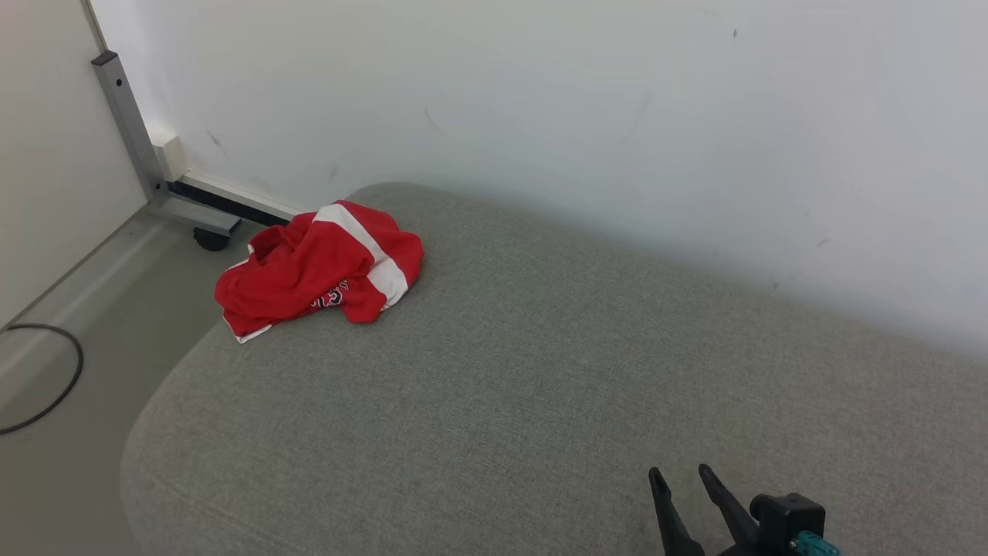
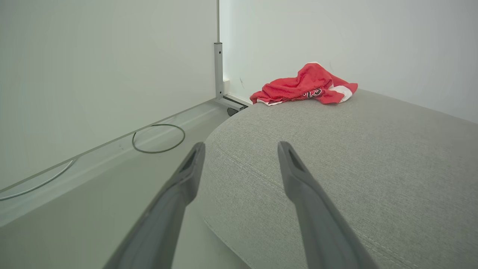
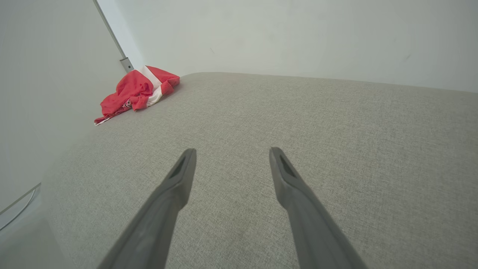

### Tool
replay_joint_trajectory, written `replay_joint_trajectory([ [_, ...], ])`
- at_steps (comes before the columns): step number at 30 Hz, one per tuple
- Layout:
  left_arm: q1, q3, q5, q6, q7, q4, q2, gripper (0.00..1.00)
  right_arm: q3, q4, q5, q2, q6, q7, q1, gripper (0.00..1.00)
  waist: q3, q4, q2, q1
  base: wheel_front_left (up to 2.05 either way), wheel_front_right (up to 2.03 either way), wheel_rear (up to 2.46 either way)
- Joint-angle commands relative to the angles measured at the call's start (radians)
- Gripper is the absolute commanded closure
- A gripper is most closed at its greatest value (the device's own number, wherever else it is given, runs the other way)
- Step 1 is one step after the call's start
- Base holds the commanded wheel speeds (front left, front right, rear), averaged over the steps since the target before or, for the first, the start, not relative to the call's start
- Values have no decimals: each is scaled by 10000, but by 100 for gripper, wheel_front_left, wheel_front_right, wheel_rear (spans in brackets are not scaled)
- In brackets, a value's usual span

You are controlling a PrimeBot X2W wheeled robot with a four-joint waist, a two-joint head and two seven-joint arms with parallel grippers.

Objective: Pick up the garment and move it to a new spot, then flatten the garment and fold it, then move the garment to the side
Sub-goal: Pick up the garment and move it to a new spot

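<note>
While waiting to be picked up, shows the garment (image 1: 320, 270) as a loose red heap with a white band, bunched on the far left corner of the cushion (image 1: 540, 371), one pale hem right at the cushion's left edge. Leaves nearly all the rest of the cushion bare, seemingly as room for a new spot and for flattening and folding.

Sets the left pincer (image 2: 241, 147) off the cushion's near left corner, fingers spread wide and empty, one seen against the floor (image 2: 93, 209) and one against the cushion's rounded edge. Holds the right pincer (image 3: 231, 152) low over the cushion's near part, toward its right, likewise spread with nothing between. Puts both well apart from the heap. Reads as a ready stance before the first reach, with wide jaws suited to a bulky fold of cloth.

From the head, gives the layout from above: the white band across the heap, printed lettering too small to read, and a metal post (image 1: 127, 123) on a caster (image 1: 210, 239) just beyond the cushion's far left corner, by the wall (image 1: 617, 116). From the left wrist, adds the low side profile and height of the heap, plus a cable (image 2: 158, 138) looped on the floor off the cushion's left side. From the right wrist, lays out the long bare stretch of cushion leading to the heap.
</note>
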State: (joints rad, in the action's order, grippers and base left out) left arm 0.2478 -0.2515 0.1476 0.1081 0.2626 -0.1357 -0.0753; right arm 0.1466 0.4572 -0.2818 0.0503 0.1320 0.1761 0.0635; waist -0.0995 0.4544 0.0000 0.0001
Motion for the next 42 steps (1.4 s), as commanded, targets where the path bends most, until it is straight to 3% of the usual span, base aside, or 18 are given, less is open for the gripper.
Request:
replay_joint_trajectory([
  [1,9,56,-101,-1,29,-110,41,0,-38,-24,114,-1,-21,8,15,0,21,13,0,-1,0,0,0],
  [8,-1496,791,-82,94,-310,-1088,-43,0,-414,-551,485,-3,-21,-274,-433,0,289,184,0,-1,0,0,0],
  [12,-3173,1420,28,142,-990,-1764,-151,0,-595,-1590,972,0,-21,-780,-721,0,963,193,0,-1,0,0,0],
  [17,-5311,1478,564,190,-1532,-2900,-313,0,-363,-3121,1619,188,-21,-1714,-543,0,2235,-357,0,-1,0,0,0],
  [23,-8230,1081,1328,180,-2205,-4538,-810,0,521,-5416,1788,996,-21,-3098,129,0,4081,-1424,0,-1,0,0,0],
  [29,-10168,1071,1702,214,-2421,-5944,-1259,0,515,-7443,1821,1771,-19,-4075,298,0,5369,-2090,0,-1,0,0,0],
  [34,-11312,1069,1814,28,-2334,-7112,-1379,0,-3,-9140,2028,1953,-19,-4666,-280,0,6329,-2514,0,-1,0,0,0],
  [42,-12249,993,1781,-568,-1936,-8310,-1608,0,-571,-10296,2131,1900,-19,-4951,-1093,0,6997,-2783,0,-1,0,0,0],
])
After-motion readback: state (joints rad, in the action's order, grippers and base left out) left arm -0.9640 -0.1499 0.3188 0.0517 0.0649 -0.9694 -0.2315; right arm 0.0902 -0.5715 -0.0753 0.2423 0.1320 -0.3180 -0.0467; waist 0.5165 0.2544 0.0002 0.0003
